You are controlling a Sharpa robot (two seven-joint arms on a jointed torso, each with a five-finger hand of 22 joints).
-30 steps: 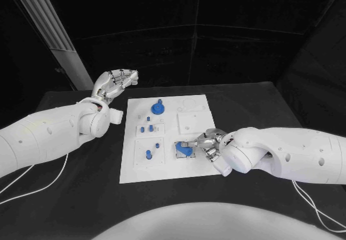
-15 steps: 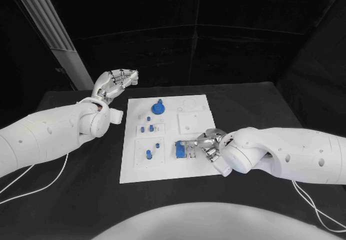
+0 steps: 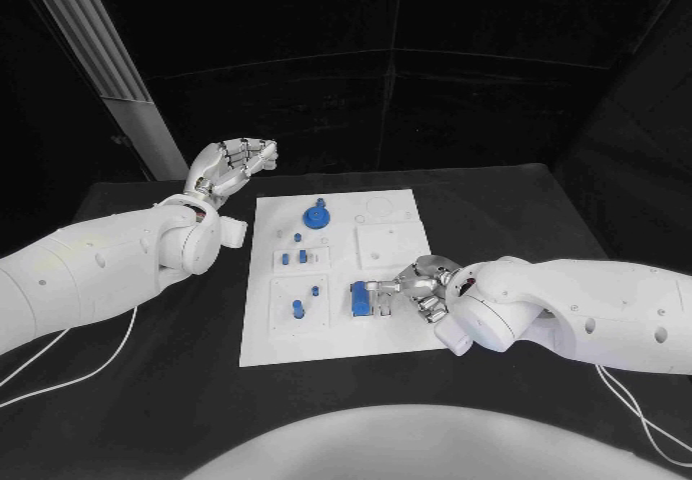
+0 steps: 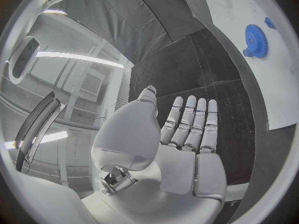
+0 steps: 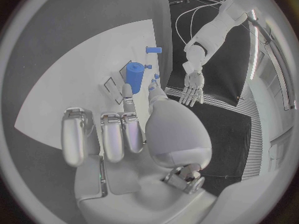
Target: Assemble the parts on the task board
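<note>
A black desk [image 3: 476, 205] is carrying the white board [image 3: 335, 275] at its centre, against a dark backdrop.

Near field: the right hand [image 3: 414, 288] is resting at the board's near right edge, palm down. In the right wrist view its fingers [image 5: 115, 134] are lying curled side by side over the board [image 5: 74, 84], while one extended fingertip is reaching to a blue block [image 5: 134, 74] standing upright in a recess; whether it is touching the block or merely beside it cannot be told. The hand is holding nothing. In the head view the block [image 3: 358, 297] is sitting in the near right recess, just beside the fingertips.

Middle field: a small blue peg [image 3: 297, 306] is standing in the near left recess, and further small blue pieces [image 3: 296, 257] are lying along the board's left column.

Far field: a blue gear [image 3: 316, 215] is sitting near the board's far edge, also showing in the left wrist view [image 4: 256, 41]. The left hand [image 3: 232, 164] is hanging above the desk beyond the board's far left corner, well apart from every part. Its fingers [image 4: 190, 122] are lying straight and close together, the palm open and empty.
</note>
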